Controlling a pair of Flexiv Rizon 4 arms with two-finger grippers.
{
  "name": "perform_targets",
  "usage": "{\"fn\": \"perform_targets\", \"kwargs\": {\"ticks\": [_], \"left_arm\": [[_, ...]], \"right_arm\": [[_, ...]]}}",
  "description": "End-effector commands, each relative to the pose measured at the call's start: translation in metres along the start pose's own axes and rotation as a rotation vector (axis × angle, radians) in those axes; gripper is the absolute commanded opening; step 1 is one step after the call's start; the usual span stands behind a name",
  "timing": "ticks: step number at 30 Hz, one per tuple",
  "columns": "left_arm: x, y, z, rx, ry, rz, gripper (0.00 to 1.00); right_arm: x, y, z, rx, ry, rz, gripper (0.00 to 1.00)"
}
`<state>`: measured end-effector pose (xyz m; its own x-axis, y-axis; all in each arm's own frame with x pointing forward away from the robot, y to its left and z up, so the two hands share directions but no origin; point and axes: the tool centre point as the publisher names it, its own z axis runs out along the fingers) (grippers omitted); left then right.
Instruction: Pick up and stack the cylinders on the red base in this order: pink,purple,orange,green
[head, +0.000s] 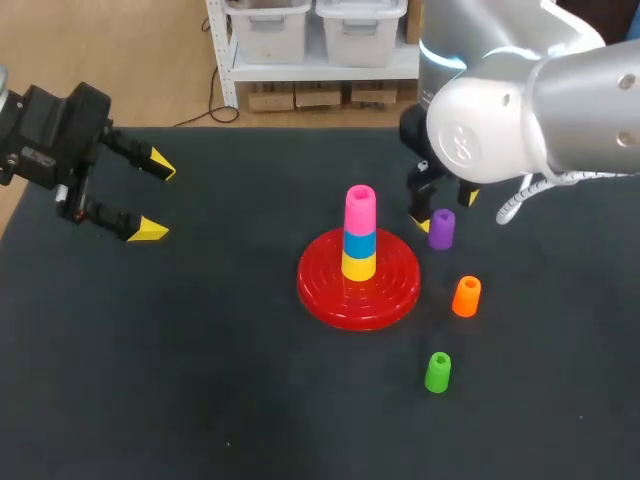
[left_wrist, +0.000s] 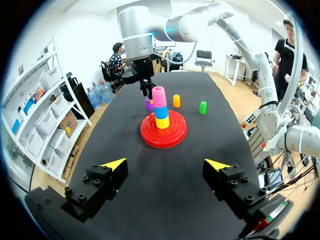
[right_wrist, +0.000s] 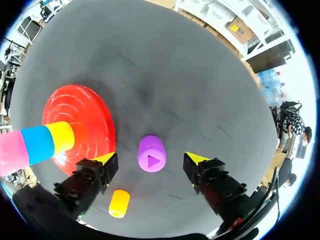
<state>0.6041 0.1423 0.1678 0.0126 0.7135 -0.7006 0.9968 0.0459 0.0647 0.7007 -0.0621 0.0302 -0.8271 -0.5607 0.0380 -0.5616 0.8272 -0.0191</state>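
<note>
The pink cylinder (head: 360, 209) already tops the stack on the red base (head: 325, 300), and three remain. The purple cylinder (head: 441, 229) stands at the base's 2 o'clock, between the right end effector's (right_wrist: 150, 159) spread fingers, ungrasped. The orange cylinder (head: 466, 296) is at 4 o'clock and the green cylinder (head: 438, 372) at 5. The left end effector (head: 157, 198) gapes empty. No legible writing.
</note>
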Motion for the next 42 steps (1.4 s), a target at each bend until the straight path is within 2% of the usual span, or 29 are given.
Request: {"fn": "perform_targets", "kwargs": {"ticks": [1, 4, 6, 7, 10, 30, 34, 38, 39, 41, 42], "left_arm": [[0.0011, -0.0006, 0.0001, -0.002, -0.003, 0.002, 1.0], [0.0011, -0.0006, 0.0001, -0.002, -0.003, 0.002, 1.0], [0.0011, -0.0006, 0.0001, -0.002, -0.003, 0.002, 1.0], [0.0011, -0.0006, 0.0001, -0.002, -0.003, 0.002, 1.0], [0.0011, -0.0006, 0.0001, -0.002, -0.003, 0.002, 1.0], [0.0011, -0.0006, 0.0001, -0.002, -0.003, 0.002, 1.0], [0.0011, -0.0006, 0.0001, -0.002, -0.003, 0.002, 1.0], [0.0011, -0.0006, 0.0001, -0.002, -0.003, 0.002, 1.0], [0.0011, -0.0006, 0.0001, -0.002, -0.003, 0.002, 1.0], [0.0011, -0.0006, 0.0001, -0.002, -0.003, 0.002, 1.0], [0.0011, -0.0006, 0.0001, -0.002, -0.003, 0.002, 1.0]], "right_arm": [[0.0005, -0.0015, 0.0039, 0.0, -0.003, 0.003, 0.78], [0.0016, -0.0012, 0.005, 0.005, -0.005, 0.003, 0.78], [0.0017, -0.0007, 0.0062, 0.007, -0.006, 0.002, 0.63], [0.0016, -0.0005, 0.0065, 0.007, -0.006, 0.002, 0.63], [0.0012, 0.0005, 0.0068, 0.005, -0.007, 0.002, 0.51], [0.0, 0.0012, 0.0048, -0.007, -0.016, 0.013, 0.45], [-0.0006, 0.0014, 0.0062, -0.003, -0.011, 0.014, 0.4], [-0.0003, 0.0017, 0.007, -0.002, -0.008, 0.01, 0.25], [-0.0003, 0.0017, 0.007, -0.002, -0.007, 0.01, 0.13], [0.0006, 0.0019, 0.0063, 0.0, -0.007, 0.012, 0.0], [0.0011, 0.0016, 0.0043, 0.003, -0.008, 0.013, 0.0]]}}
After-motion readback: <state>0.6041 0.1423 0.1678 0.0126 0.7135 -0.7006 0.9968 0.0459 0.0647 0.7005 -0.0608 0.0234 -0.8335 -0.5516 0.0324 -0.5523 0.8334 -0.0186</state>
